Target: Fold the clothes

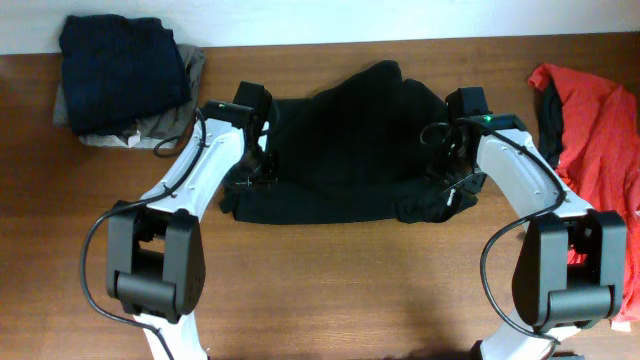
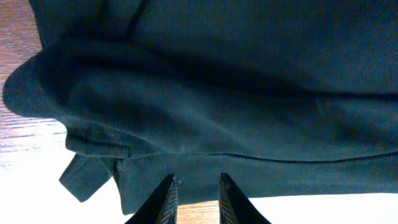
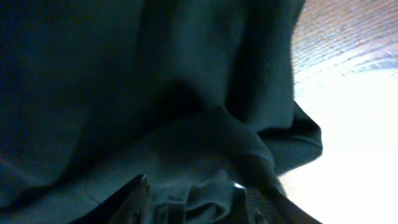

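The clothes include a large black garment (image 1: 350, 140) lying bunched across the middle of the wooden table (image 1: 350, 290). My left gripper (image 1: 252, 172) is at its left edge. In the left wrist view the narrow-set jaws (image 2: 197, 180) are open above the black garment's hem (image 2: 249, 168), with wood showing behind them. My right gripper (image 1: 447, 178) is at the garment's right edge. In the right wrist view bunched folds of the black cloth (image 3: 124, 93) fill the space between the right gripper's (image 3: 189, 190) two fingers.
A navy garment (image 1: 122, 60) lies on a grey one (image 1: 112, 135) at the back left corner. A red garment (image 1: 595, 130) is spread at the right edge. Both arm bases stand at the table's front.
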Motion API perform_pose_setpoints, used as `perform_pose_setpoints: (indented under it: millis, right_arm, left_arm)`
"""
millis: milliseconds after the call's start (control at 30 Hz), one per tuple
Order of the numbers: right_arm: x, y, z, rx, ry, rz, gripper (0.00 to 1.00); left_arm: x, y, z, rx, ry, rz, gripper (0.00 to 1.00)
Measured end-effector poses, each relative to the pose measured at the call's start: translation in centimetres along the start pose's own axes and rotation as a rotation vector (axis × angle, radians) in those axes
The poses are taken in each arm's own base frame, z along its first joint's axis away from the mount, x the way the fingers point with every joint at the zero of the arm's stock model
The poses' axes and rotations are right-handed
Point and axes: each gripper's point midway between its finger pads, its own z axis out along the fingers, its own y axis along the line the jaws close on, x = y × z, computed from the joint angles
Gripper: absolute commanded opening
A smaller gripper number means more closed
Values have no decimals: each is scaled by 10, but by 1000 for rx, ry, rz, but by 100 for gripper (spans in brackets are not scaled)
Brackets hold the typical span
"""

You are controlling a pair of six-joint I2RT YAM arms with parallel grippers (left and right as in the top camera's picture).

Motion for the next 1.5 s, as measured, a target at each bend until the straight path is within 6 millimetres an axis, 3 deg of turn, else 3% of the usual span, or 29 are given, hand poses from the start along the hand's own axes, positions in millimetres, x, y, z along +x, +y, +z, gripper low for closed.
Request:
perform_pose_setpoints:
  millis: [200,367,533,733,1200,1500]
  right_arm:
    - [-5,5,1,-23,-18,-3,57]
    - [-3,5,11,-12,2,-4,56]
    - [-6,7,26,-12,10,-10,33]
    - [-19,16,28,-46,-41,-8,8]
    - [-49,29,24,-114,-155,8,4]
    - [-82,15,19,-143,-246,70,4]
  left_arm:
    - [5,2,21,-15,54,-2,24]
    - [6,3,25,-18,67,-2,24]
    - [5,2,28,-18,67,-2,24]
    - [6,3,34,-22,82,-3,24]
    - [2,2,35,-17,62,1,25]
    - [-10,1,35,-17,15,8,25]
